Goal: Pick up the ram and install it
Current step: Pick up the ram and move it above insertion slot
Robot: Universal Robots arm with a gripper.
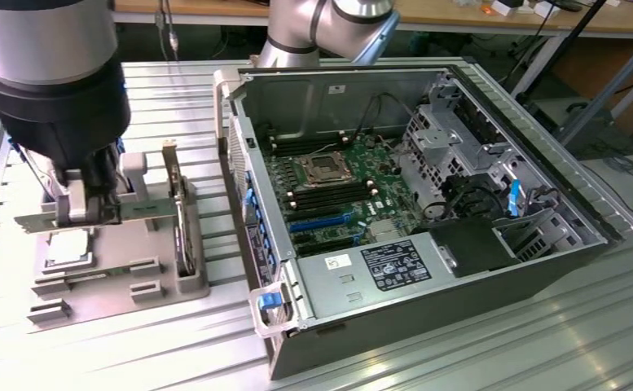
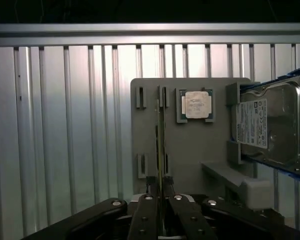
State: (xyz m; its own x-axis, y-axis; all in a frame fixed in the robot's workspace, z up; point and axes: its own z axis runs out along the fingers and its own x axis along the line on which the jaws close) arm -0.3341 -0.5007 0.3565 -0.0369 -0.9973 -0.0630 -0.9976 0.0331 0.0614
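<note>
The ram (image 1: 178, 213) is held in my gripper above a grey holder (image 1: 131, 281) that lies toward the exterior view's left. In the wrist view the ram (image 2: 160, 135) is a thin edge-on line across the holder (image 2: 190, 150), running on into my gripper's seam. My gripper (image 1: 82, 213) hangs over the holder, gripping the stick. Its fingers (image 2: 147, 207) are drawn together with the stick between them. The open computer case (image 1: 577, 244) lies on the exterior view's right, and its motherboard (image 1: 332, 187) carries long dark memory slots.
The holder carries a small square silver processor chip (image 2: 196, 105) and a silver hard drive (image 2: 270, 125) with a white label and blue rails. Ribbed aluminium table (image 1: 490, 342) surrounds everything. The arm's base (image 1: 305, 32) rises behind the case.
</note>
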